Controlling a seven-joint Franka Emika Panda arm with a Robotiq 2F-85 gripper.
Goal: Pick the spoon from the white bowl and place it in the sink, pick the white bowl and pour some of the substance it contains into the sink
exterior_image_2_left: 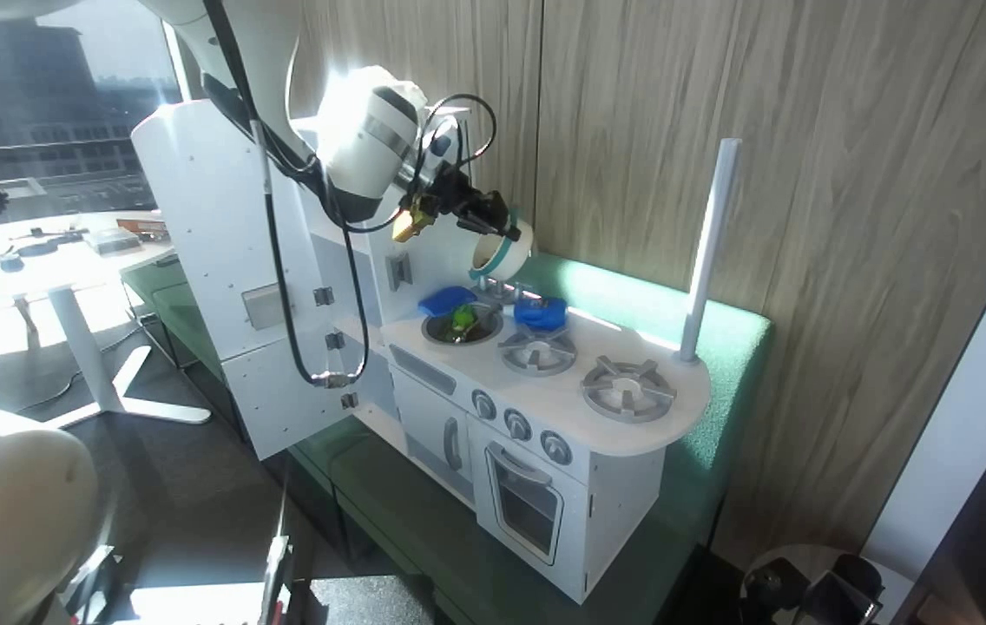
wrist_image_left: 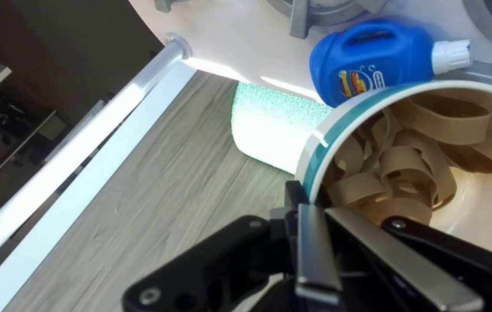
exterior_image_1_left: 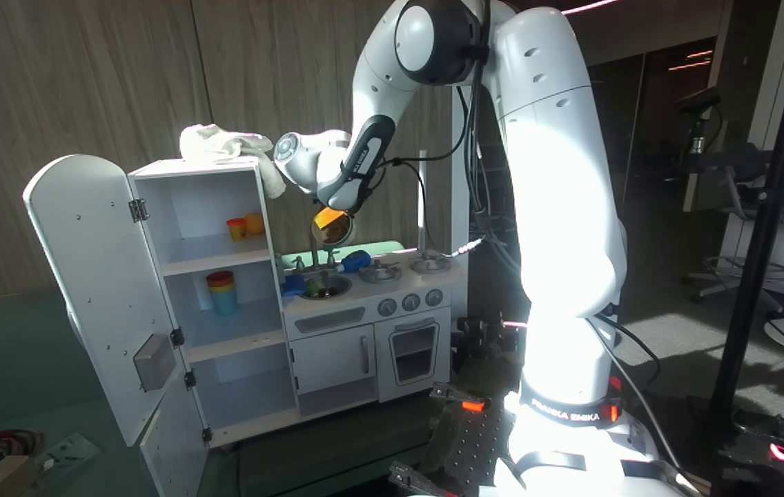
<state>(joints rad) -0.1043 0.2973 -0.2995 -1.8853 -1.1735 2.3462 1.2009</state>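
The white bowl (exterior_image_2_left: 517,252) with a teal band is held in the air, tilted on its side, above the back of the toy kitchen counter. It also shows in an exterior view (exterior_image_1_left: 348,236) and in the wrist view (wrist_image_left: 482,208). Curled tan strips (wrist_image_left: 410,173) lie inside it. My gripper (wrist_image_left: 306,197) is shut on the bowl's rim, one finger inside and one outside; it also shows in an exterior view (exterior_image_2_left: 512,227). The round sink (exterior_image_2_left: 484,330) is below and in front of the bowl, with a green object (exterior_image_2_left: 463,318) in it. I cannot make out the spoon.
A blue detergent bottle (exterior_image_2_left: 541,312) lies behind the sink, near the bowl. A blue item (exterior_image_2_left: 444,301) sits at the sink's far side. Burners (exterior_image_2_left: 629,388) and an upright pole (exterior_image_2_left: 710,252) stand along the counter. A shelf cabinet (exterior_image_1_left: 212,259) with an open door adjoins it.
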